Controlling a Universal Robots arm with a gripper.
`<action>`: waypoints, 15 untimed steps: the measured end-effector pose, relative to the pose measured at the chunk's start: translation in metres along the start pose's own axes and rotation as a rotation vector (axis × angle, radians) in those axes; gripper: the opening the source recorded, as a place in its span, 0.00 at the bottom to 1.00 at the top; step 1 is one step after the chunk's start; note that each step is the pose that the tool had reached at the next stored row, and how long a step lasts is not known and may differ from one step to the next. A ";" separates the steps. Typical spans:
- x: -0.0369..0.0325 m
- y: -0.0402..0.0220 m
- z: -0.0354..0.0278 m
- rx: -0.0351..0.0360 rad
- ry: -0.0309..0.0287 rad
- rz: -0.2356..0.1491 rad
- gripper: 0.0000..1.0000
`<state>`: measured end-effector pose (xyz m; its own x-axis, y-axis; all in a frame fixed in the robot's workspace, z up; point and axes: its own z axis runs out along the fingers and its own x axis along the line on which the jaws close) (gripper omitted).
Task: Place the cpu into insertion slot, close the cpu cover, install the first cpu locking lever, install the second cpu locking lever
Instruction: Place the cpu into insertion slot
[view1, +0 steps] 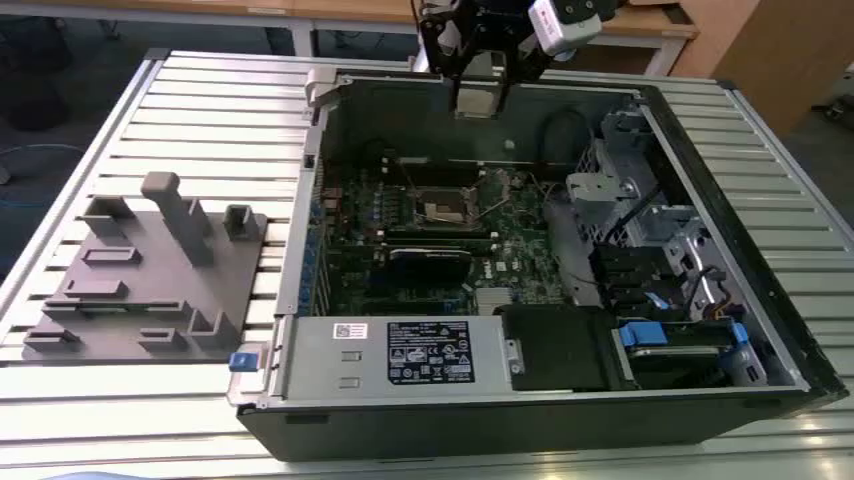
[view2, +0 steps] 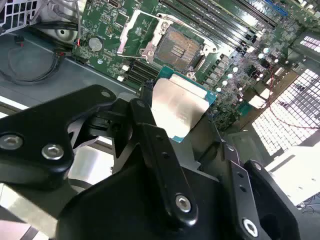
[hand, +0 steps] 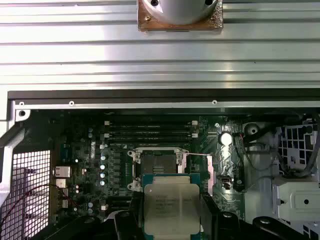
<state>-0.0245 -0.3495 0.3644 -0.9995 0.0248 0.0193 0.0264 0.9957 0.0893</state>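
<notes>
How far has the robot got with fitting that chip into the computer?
Nothing is fitted yet. The square socket with a dark centre sits uncovered and empty. In hand: the black fingers grip the small square silver-topped chip over the open black computer case. Left: seating the chip, then closing and locking the socket.

Dull satin metal cpu (hand: 171, 202); shiny ribbed metal table (view1: 200, 100)

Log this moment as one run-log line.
gripper: shut on cpu | cpu: held above open computer case, not seated | insertion slot: empty
</notes>
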 end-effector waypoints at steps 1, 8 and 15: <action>0.0000 0.0000 0.0000 0.0000 0.0000 0.000 0.54; 0.0001 -0.0001 0.0008 -0.0001 0.0000 0.000 0.54; 0.0002 -0.0001 0.0013 0.0000 0.0000 0.000 0.54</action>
<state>-0.0247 -0.3495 0.3631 -0.9995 0.0248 0.0193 0.0264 0.9957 0.0893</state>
